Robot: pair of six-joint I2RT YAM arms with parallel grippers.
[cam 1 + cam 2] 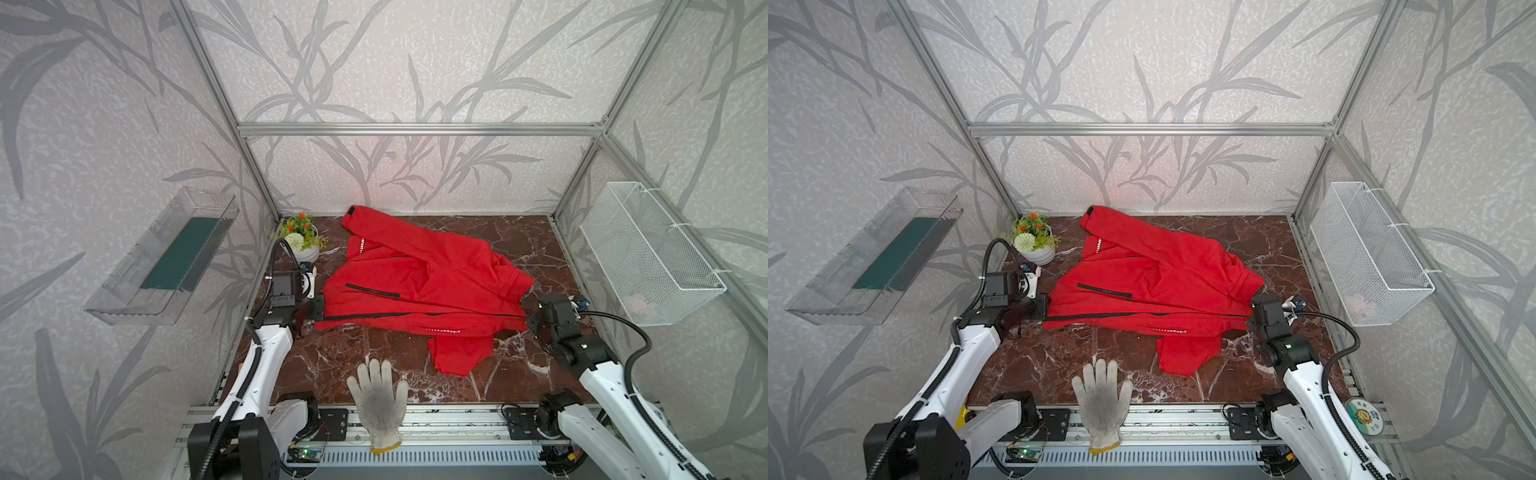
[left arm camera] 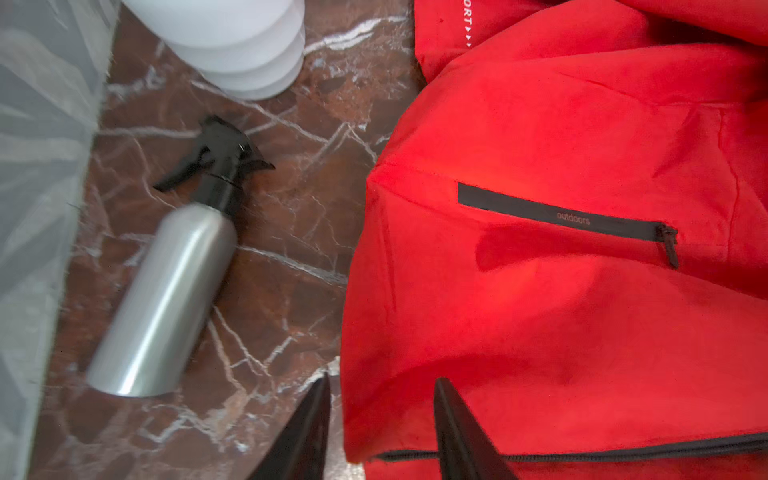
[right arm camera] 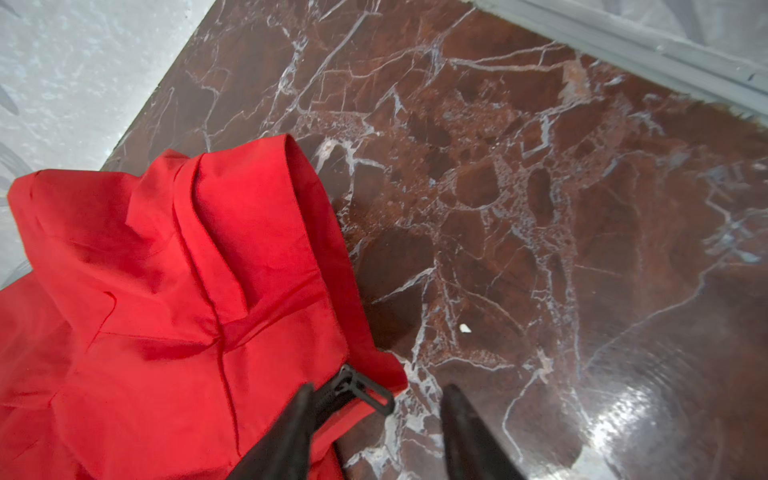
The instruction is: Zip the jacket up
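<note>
The red jacket (image 1: 415,286) (image 1: 1142,282) lies spread on the marble table, its black front zipper (image 1: 415,314) running left to right and closed along its visible length. My left gripper (image 1: 318,309) (image 2: 383,378) is open at the jacket's hem corner, one finger on the table side and one over the fabric across the zipper (image 2: 623,451). At the collar end my right gripper (image 1: 530,322) (image 3: 379,386) is open. The black zipper pull (image 3: 365,392) lies loose between its fingers. The pocket zip (image 2: 561,216) is shut.
A white work glove (image 1: 378,399) lies at the table's front edge. A silver spray bottle (image 2: 166,299) lies left of the jacket, by a white flower pot (image 1: 301,237). A wire basket (image 1: 648,253) hangs on the right wall, a clear tray (image 1: 166,257) on the left.
</note>
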